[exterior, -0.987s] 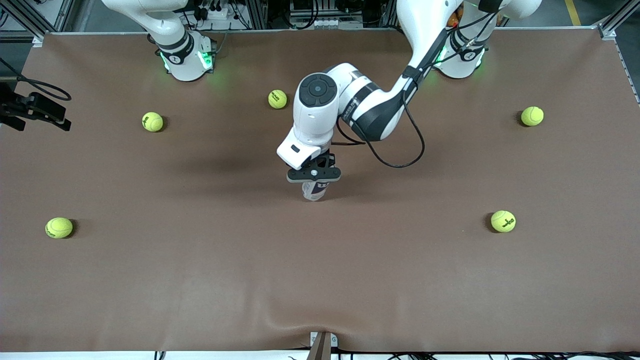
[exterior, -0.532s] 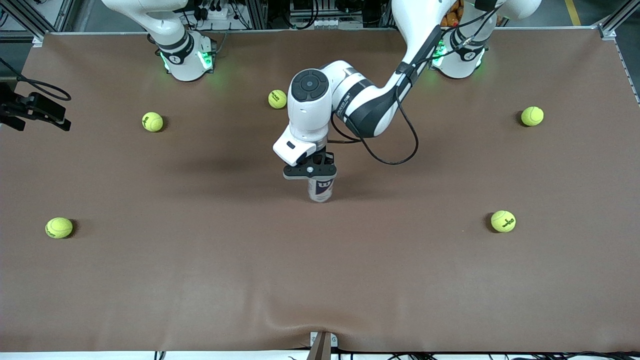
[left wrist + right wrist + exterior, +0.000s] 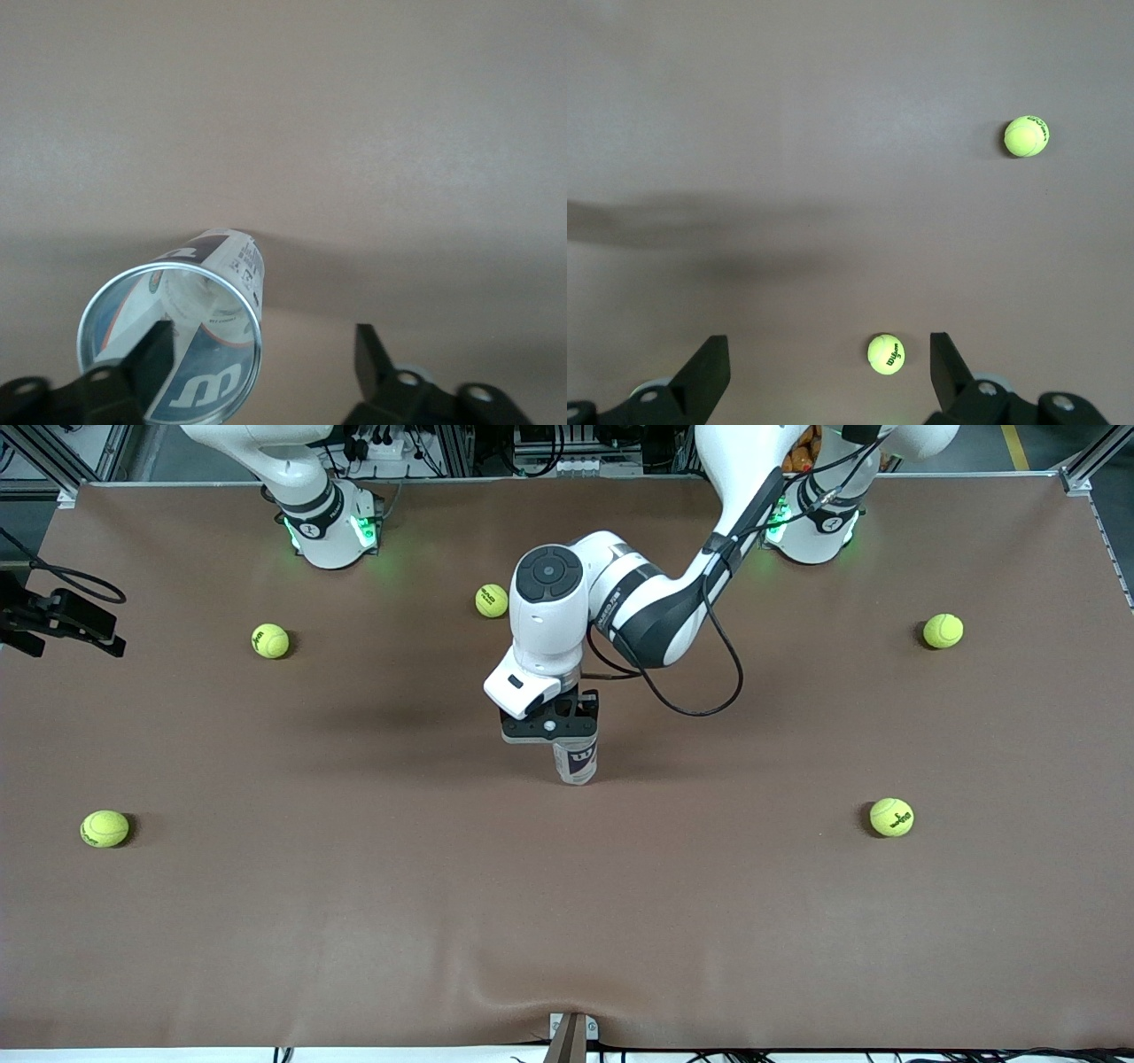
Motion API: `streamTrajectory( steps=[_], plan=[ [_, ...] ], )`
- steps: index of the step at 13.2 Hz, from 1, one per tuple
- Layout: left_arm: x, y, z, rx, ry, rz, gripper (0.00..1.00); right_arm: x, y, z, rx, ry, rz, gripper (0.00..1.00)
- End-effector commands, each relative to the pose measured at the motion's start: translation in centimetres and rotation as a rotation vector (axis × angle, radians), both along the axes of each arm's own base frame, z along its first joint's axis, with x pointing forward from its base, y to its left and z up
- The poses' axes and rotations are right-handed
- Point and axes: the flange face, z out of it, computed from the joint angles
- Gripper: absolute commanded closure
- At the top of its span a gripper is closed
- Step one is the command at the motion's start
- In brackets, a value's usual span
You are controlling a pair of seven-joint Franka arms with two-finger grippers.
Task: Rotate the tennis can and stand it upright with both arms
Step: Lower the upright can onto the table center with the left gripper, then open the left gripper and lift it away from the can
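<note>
My left claw [image 3: 551, 731] sits at the top of the tennis can [image 3: 577, 762], mid-counter [image 3: 354, 921].
The can stands roughly upright on the brown cover. From the left wrist I see its open silver rim against one finger [image 3: 151, 359], the other finger clear, so the claw is spread. My right claw [image 3: 828, 372] waits, spread, over two tennis balls [image 3: 885, 353].

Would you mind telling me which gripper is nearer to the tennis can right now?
The left. The left gripper is open right at the tennis can, one finger inside its rim. The right gripper waits open, high over the right arm's end of the table.
</note>
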Motion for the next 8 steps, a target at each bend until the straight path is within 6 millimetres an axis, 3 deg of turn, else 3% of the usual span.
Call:
streamTrajectory(
  steps=[1,5,6,8],
  plan=[
    [0.5,1.6,5.3,-0.022,-0.050,0.019,0.00,0.2,0.0,0.4,-0.001,-0.005,0.012,0.00],
    [2.3,7.3,13.1,-0.025,-0.053,0.098,0.00,0.2,0.0,0.3,-0.001,-0.003,0.014,0.00],
    [3.1,10.3,16.0,-0.030,-0.061,0.139,0.00,0.2,0.0,0.3,-0.001,-0.003,0.014,0.00],
    [4.2,15.6,20.1,-0.019,-0.052,0.212,0.00,0.2,0.0,0.3,-0.001,-0.003,0.014,0.00]
  ],
)
